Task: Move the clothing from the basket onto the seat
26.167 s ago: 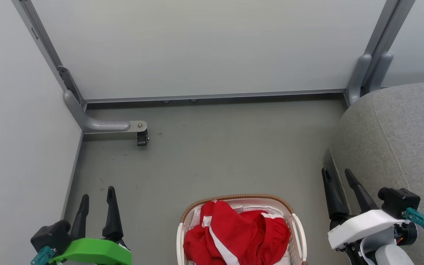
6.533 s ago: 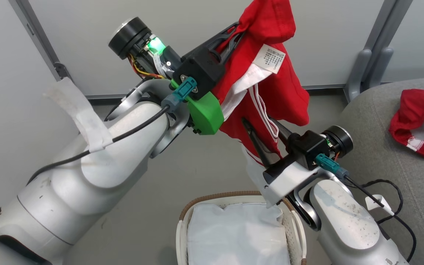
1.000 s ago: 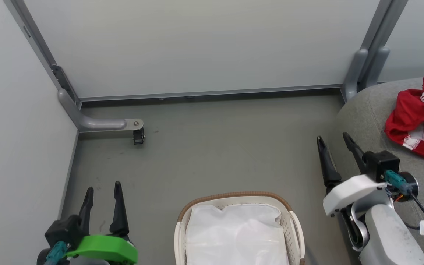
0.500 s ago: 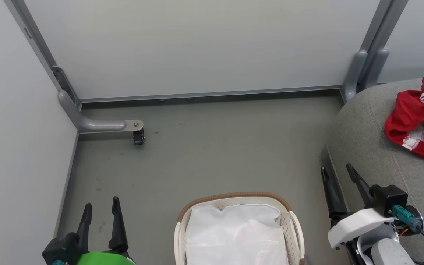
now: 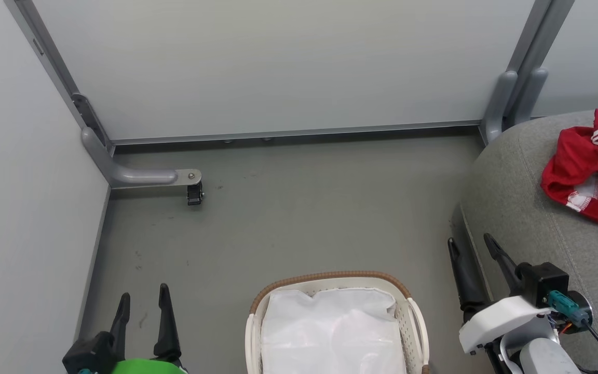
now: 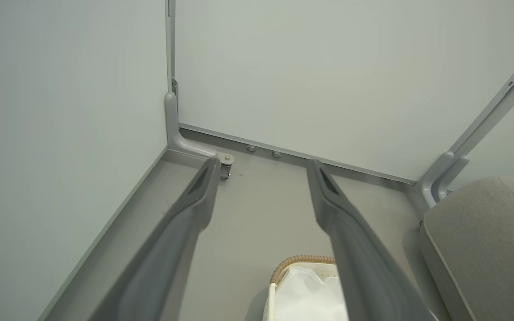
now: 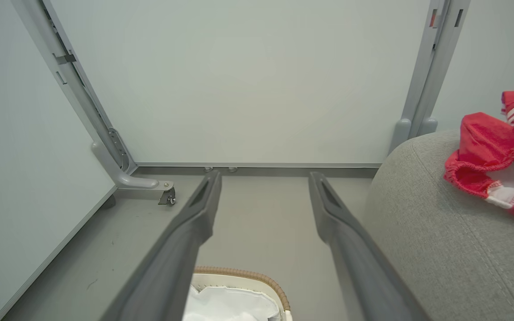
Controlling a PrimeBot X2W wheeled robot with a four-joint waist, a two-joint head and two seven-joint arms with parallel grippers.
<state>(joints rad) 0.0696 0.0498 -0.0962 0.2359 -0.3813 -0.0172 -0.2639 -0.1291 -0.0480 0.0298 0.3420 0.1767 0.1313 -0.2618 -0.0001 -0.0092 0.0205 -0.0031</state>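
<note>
Seat: the big grey seat [image 5: 527,208] takes the right edge of the head view, from the middle down to the lower right corner.
Basket: the basket [image 5: 330,275] stands on the floor at the bottom centre of the head view; its near end is cut by the frame edge.
Clothing: the red clothing [image 5: 579,166] lies crumpled on the seat at the upper right, well apart from the basket.
White sheet: a white plastic sheet [image 5: 330,332] covers what I can see of the inside of the basket, and it is not clothing.
Step in hand: by my judgement the moving is done or almost done, because the red pile is on the seat and the visible part of the basket has nothing red.
Next move: it calls for a check whether some garment hides under the sheet or in the cut part of the basket; if not, the arms have only to rest.
Left gripper: the left gripper [image 5: 144,291] is at the lower left, its jaws spread wide, holding nothing and touching nothing.
Right gripper: the right gripper [image 5: 469,238] is at the lower right, just beside the seat's edge, its jaws also wide and empty.
</note>
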